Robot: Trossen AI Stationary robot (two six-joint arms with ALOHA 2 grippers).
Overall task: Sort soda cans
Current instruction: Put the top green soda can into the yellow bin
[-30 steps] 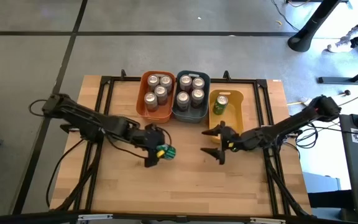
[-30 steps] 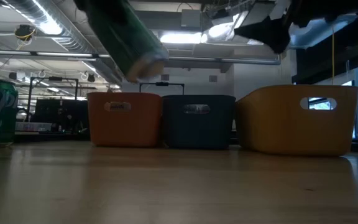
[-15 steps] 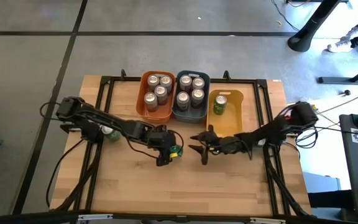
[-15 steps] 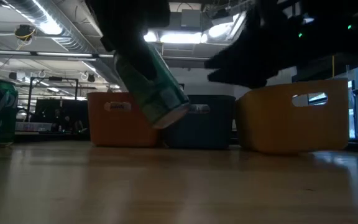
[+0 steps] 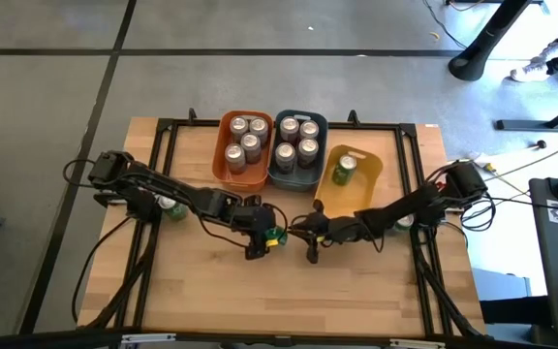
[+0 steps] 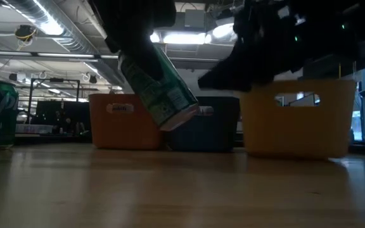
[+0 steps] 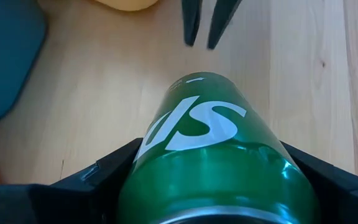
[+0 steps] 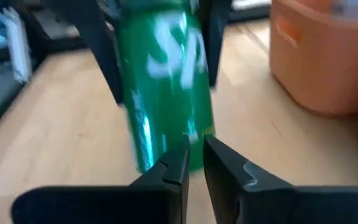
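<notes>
A green soda can [image 5: 275, 236] hangs tilted above the table's middle, with my left gripper [image 5: 265, 236] shut on it. In the low view the green can [image 6: 160, 88] is clear of the wood. My right gripper [image 8: 194, 158] points at its lower end from the table's right, fingers nearly shut with nothing between them. The left wrist view shows bare table between those fingertips [image 7: 210, 40] and the can. A second green can [image 5: 170, 206] stands on its base at the left. A third green can [image 5: 342, 170] stands in the yellow bin [image 5: 366, 189]. My left gripper pinches the green can's side walls [image 7: 278, 162] between its two fingers, on the upper half of the body. The fingers [image 7: 107, 174] slant down from the table's left. The can hangs tilted, its free lower end [image 6: 184, 115] toward the right, lifted clear of the table.
An orange bin [image 5: 227, 160] and a grey-blue bin [image 5: 298, 177], each with several silver-topped cans, stand at the far middle. The yellow bin sits askew beside them, close to my right arm. Bare wood lies along the near edge.
My left gripper has carried the green can down and toward the table's right, then stopped. My right gripper has gone down and toward the table's left, up to the can, and has nearly shut. The yellow bin has been turned a little askew.
</notes>
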